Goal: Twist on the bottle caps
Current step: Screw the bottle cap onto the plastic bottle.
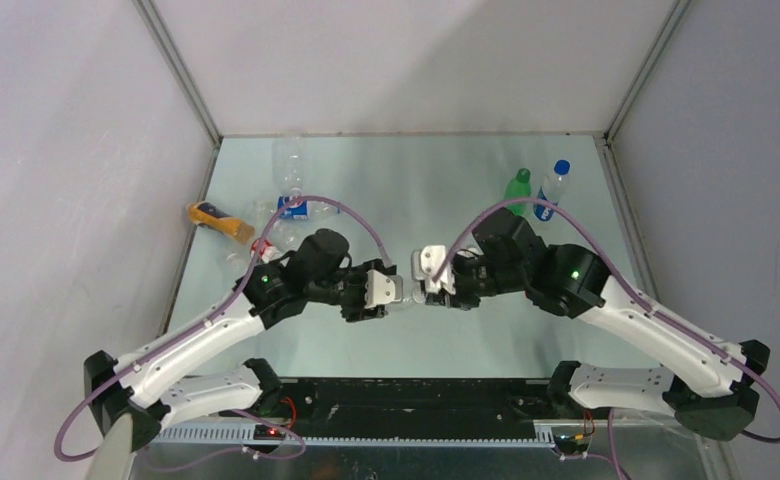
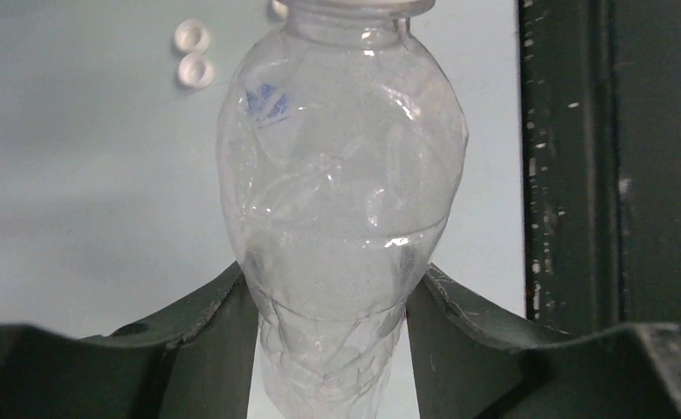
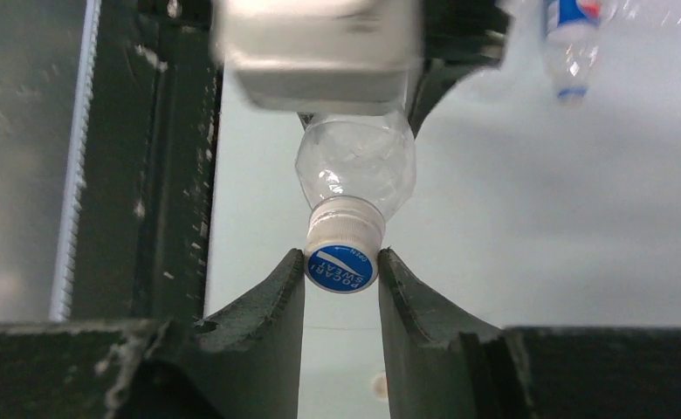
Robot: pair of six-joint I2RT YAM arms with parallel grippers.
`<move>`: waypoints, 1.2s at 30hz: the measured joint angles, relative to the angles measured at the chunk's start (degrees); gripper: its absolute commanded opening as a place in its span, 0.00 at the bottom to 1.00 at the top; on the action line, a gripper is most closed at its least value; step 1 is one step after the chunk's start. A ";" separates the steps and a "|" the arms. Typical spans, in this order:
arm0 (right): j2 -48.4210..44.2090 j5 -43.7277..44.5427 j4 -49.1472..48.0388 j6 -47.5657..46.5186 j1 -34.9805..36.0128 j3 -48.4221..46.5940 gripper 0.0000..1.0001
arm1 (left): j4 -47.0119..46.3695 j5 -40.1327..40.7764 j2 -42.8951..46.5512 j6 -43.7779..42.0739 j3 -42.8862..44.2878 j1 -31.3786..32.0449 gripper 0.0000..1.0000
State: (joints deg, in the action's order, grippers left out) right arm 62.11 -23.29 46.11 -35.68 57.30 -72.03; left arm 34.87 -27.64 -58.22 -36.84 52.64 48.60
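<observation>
My left gripper (image 1: 390, 291) is shut on a clear label-less bottle (image 2: 341, 201), its fingers (image 2: 202, 340) squeezing the lower body, and holds it level above the table, neck toward the right arm. A white cap with a blue top marked POCARI SWEAT (image 3: 341, 264) sits on the bottle's neck (image 3: 354, 166). My right gripper (image 3: 341, 272) is shut on this cap, a finger touching each side. The two grippers meet over the table's near middle, the right gripper (image 1: 432, 291) facing the left.
A green bottle (image 1: 518, 190) and a clear blue-capped bottle (image 1: 553, 188) stand at the back right. An orange-yellow bottle (image 1: 216, 220) and several clear bottles (image 1: 291, 190) lie at the back left. Several loose white caps (image 2: 194, 52) lie on the table. A black rail (image 1: 416, 400) runs along the near edge.
</observation>
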 measured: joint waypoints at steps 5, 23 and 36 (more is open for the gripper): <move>3.39 6.97 -2.97 22.58 -0.42 -0.07 0.00 | -6.47 12.52 4.39 1.05 -5.81 3.13 0.00; 0.46 2.69 -12.26 59.67 -11.04 3.85 0.79 | -18.60 32.83 7.52 0.90 -10.73 8.68 0.00; -12.00 -5.03 -3.43 5.35 -5.31 3.82 0.76 | -3.52 10.38 0.83 2.91 1.51 6.10 0.00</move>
State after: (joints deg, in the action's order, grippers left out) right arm 50.11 -28.32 42.68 -30.33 51.99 -68.20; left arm 31.35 -17.26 -57.39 -33.93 54.15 54.70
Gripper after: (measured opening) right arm 0.783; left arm 0.578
